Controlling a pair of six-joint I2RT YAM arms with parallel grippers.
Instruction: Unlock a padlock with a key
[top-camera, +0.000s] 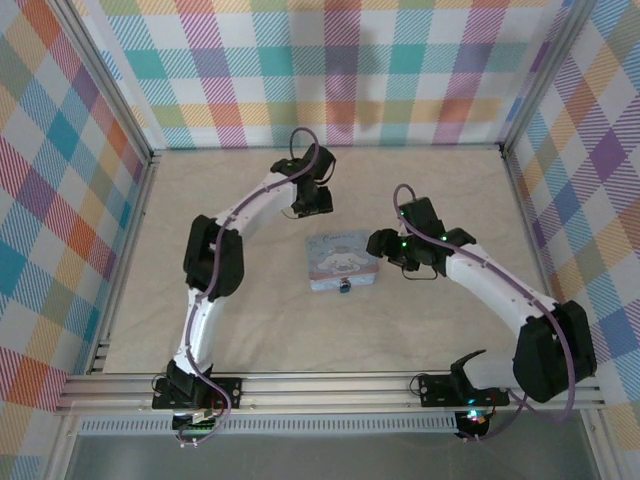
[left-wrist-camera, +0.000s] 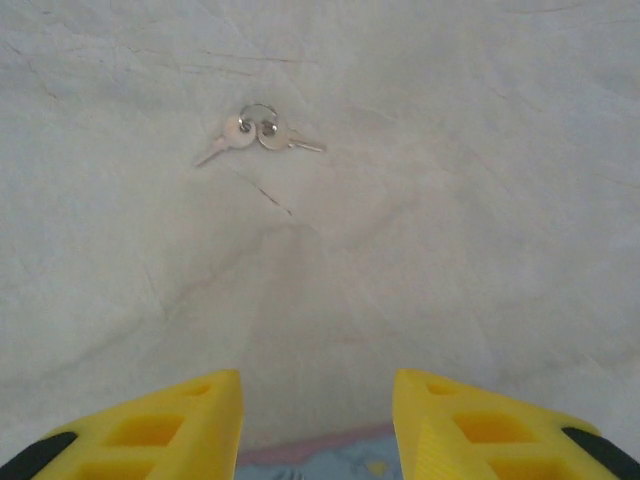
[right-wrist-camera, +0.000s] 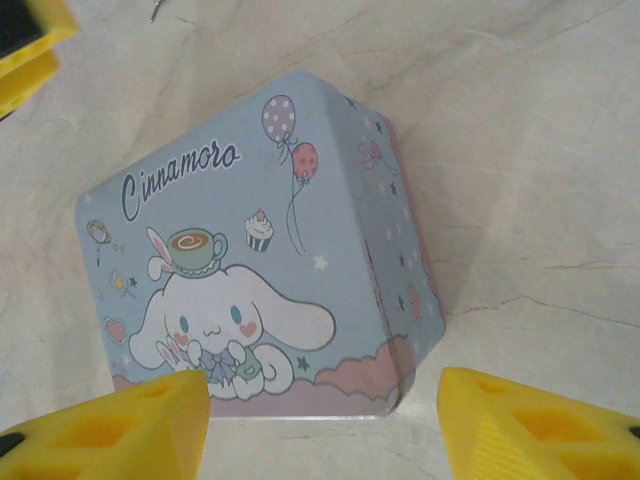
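The padlock (top-camera: 343, 287), a tiny dark-blue body, hangs at the near edge of the light-blue cartoon tin (top-camera: 340, 262). Two small silvery keys on one ring, the key (left-wrist-camera: 258, 133), lie flat on the pale table ahead of my left gripper (left-wrist-camera: 318, 388). That gripper is open with nothing between its yellow fingers (left-wrist-camera: 190, 420), and it hovers just past the tin's far side (top-camera: 312, 205). My right gripper (right-wrist-camera: 325, 390) is open too, off the tin's right corner (top-camera: 380, 243), with the tin's lid (right-wrist-camera: 250, 250) in front of it.
Checked walls and an aluminium frame (top-camera: 140, 190) close in the table on three sides. The tin's pink-edged rim (left-wrist-camera: 330, 462) shows just below the left fingers. A yellow finger of the left gripper (right-wrist-camera: 25, 45) sits at the top left corner of the right wrist view.
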